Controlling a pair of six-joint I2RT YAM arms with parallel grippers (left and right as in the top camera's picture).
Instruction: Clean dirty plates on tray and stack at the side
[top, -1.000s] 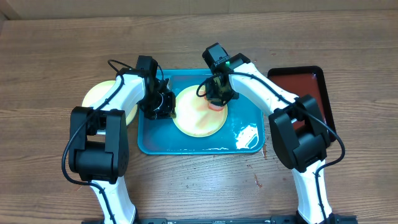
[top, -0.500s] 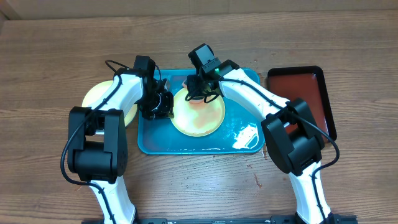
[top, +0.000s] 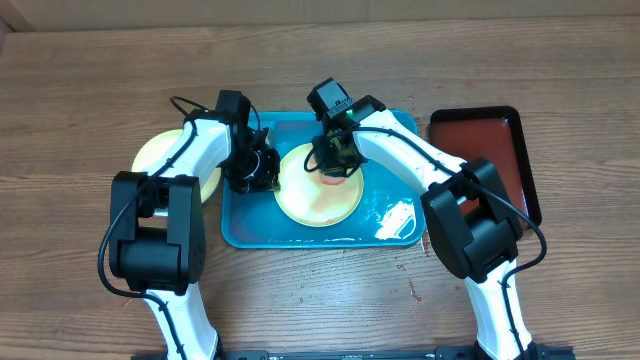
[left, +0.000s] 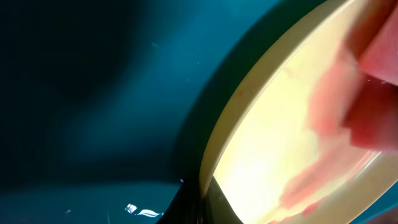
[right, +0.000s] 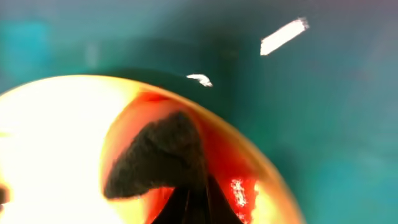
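Observation:
A pale yellow plate (top: 315, 200) with red streaks lies in the turquoise tray (top: 250, 225). My left gripper (top: 265, 172) is shut on the plate's left rim. In the left wrist view the rim of the plate (left: 280, 143) runs down between my left gripper's (left: 202, 208) dark fingers, over the tray (left: 93, 93). My right gripper (top: 335, 165) is over the plate's far part, shut on a pink-red sponge (top: 337, 176) that presses on the plate. In the right wrist view my right gripper (right: 196, 205) holds the sponge (right: 155, 158), dark-faced with red around it, against the plate (right: 50, 137). A second pale plate (top: 160, 155) lies left of the tray.
A smaller dark red tray with a black rim (top: 500, 140) sits at the right on the wooden table. White wet patches (top: 398, 218) lie in the turquoise tray's near right corner. My left arm crosses above the plate outside the tray.
My right gripper swept the sponge left across the plate's far part, then came back toward its middle. The left gripper kept its hold on the rim.

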